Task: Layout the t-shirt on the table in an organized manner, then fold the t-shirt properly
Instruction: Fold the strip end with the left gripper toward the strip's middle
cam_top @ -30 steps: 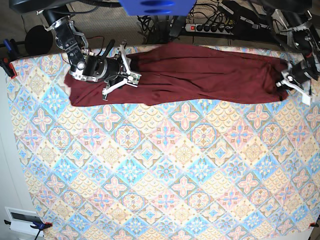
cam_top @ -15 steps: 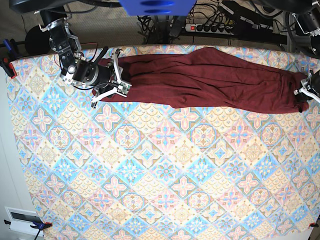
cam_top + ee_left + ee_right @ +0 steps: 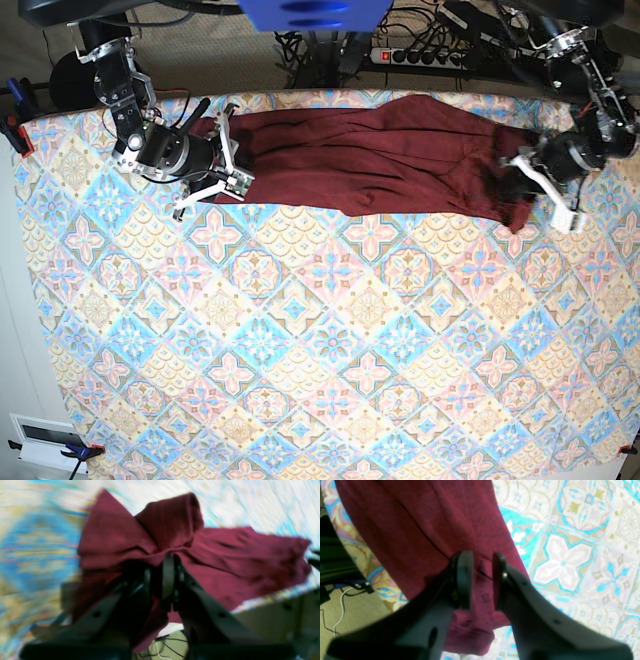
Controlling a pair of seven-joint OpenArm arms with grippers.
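Base view, reading from its left: the right arm's black-and-white fingers (image 3: pixel 225 160) lie low over the counter (image 3: pixel 330 340), a wide surface under a cloth of pastel blue, pink and cream diamond tiles with floral medallions, and they are above the left end of the plain dark maroon-red knit t-shirt (image 3: pixel 380 155). In the right wrist view those dark fingers (image 3: pixel 482 578) stand a little apart with the maroon fabric (image 3: pixel 425 530) lying beneath them, so they are not clamped on the t-shirt, with the tiled cloth (image 3: pixel 582 542) showing beside it. The garment stretches as a long, narrow, wrinkled band along the far edge of the counter, running across most of its width, just in front of a black power strip (image 3: pixel 420 55) and a tangle of cables beyond the edge. At the right end, the left arm's fingers (image 3: pixel 520 180) hold the fabric, bunched and lifted slightly off the cloth. The left wrist view is blurred, yet it shows the fingers (image 3: pixel 160 580) nearly together, gripping a gathered lump of maroon fabric (image 3: pixel 175 530) that rises above them.
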